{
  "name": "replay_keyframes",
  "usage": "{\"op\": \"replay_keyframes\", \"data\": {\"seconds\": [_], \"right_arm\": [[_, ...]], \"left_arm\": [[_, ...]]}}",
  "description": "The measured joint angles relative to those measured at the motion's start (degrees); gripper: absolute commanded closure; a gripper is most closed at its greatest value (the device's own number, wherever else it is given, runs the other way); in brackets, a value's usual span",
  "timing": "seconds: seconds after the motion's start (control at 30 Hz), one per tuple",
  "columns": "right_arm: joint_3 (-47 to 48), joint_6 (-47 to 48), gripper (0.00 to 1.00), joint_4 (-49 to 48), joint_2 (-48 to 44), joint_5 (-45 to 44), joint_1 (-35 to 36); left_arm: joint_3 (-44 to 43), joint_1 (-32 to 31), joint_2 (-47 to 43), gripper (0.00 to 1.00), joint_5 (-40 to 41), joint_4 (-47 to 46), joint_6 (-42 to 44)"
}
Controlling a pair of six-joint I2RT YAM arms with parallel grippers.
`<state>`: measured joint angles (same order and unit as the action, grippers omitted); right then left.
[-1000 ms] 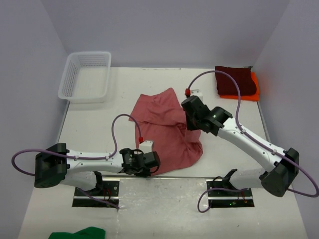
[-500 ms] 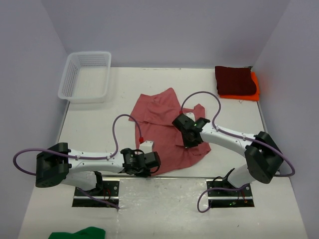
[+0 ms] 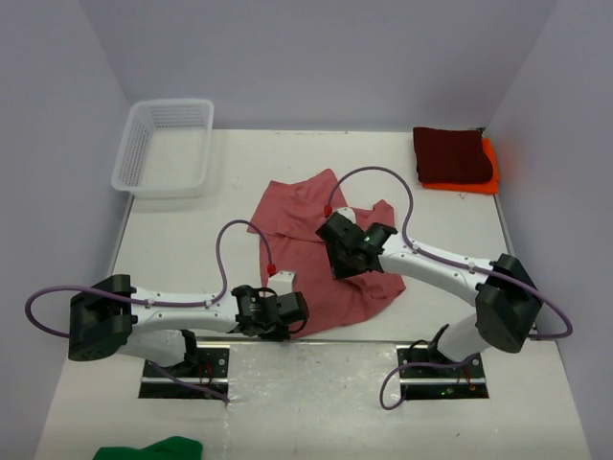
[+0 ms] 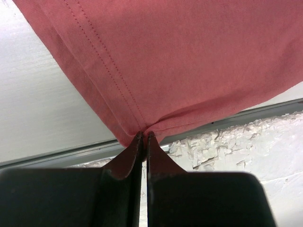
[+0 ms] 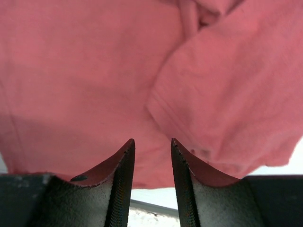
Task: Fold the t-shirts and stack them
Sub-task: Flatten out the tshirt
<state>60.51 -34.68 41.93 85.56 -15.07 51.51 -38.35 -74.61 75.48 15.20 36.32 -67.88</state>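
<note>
White table (image 3: 192, 240) carries the crumpled brick-red cotton t-shirt (image 3: 302, 225) by its near edge. Left gripper (image 4: 144, 137) pinches the near hem corner; right gripper (image 5: 152, 142), jaws parted and empty, hangs over the shirt's middle folds.

Left gripper (image 4: 144, 137) jaws closed, pinching hemmed corner of rose t-shirt (image 4: 189, 61). Shirt spreads up and away over white table (image 4: 42, 113); stitched hem visible.

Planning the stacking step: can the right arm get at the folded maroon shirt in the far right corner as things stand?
Probably yes. The right gripper is open over the rose shirt, holding nothing, and the table between it and the maroon shirt looks unobstructed.
</note>
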Motion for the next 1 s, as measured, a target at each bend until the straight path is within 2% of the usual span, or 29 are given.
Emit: {"op": "replay_keyframes", "data": {"seconds": [0.4,1.0], "right_arm": [[4.44,3.21,0.61,-4.52,12.11,2.71,0.22],[4.44,2.56,0.61,-4.52,15.96,-2.19,-0.24]], "left_arm": [[0.02,1.86,-4.28,1.0,-0.02,0.24,0.0],[1.73,1.86,-5.53,1.0,-1.01,0.04,0.11]]}}
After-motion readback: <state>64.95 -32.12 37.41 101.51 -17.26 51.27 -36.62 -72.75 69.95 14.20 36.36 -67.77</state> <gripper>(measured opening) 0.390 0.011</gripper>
